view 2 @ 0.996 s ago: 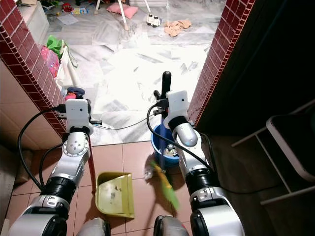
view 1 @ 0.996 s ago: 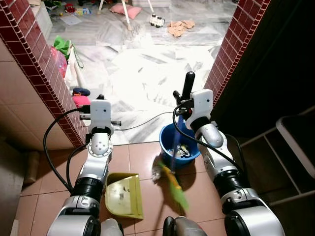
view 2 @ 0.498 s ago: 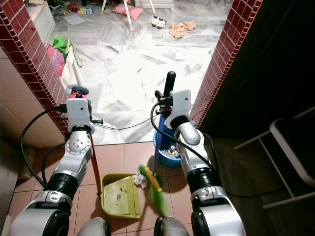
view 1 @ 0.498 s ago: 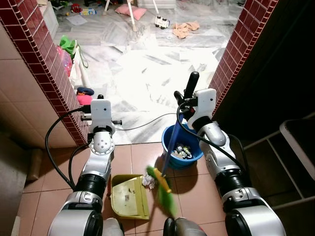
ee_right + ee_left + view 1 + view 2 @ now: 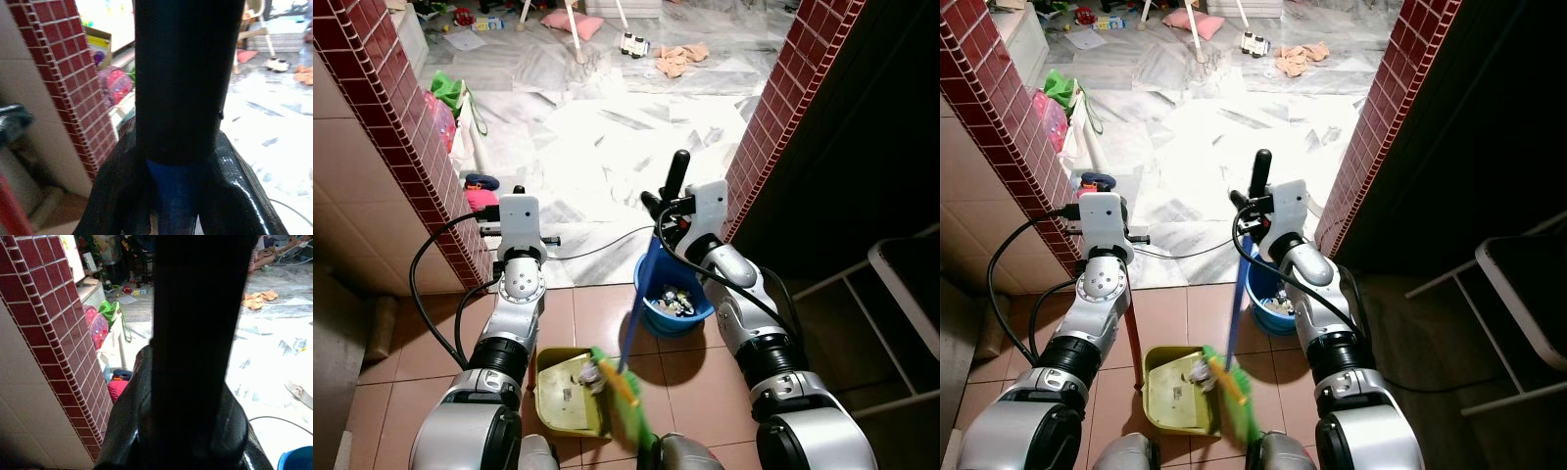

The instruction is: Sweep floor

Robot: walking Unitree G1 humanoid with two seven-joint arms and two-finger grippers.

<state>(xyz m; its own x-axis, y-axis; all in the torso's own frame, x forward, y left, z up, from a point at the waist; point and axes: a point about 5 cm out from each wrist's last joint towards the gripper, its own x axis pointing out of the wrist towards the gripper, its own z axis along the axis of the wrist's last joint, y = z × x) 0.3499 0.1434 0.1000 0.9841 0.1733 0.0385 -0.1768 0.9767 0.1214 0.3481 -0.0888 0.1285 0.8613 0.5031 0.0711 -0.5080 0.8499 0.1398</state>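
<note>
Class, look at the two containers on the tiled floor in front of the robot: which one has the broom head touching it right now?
The yellow dustpan: the green broom head lies at its edge. The blue bucket stands apart, behind it.

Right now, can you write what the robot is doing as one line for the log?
sweep floor | right gripper shut on broom | left gripper shut on dustpan handle | crumpled trash at dustpan mouth | blue bucket beside

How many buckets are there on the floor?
1. The blue bucket stands on the brown tiles beside the yellow dustpan, under the right arm. More may be hidden.
</note>
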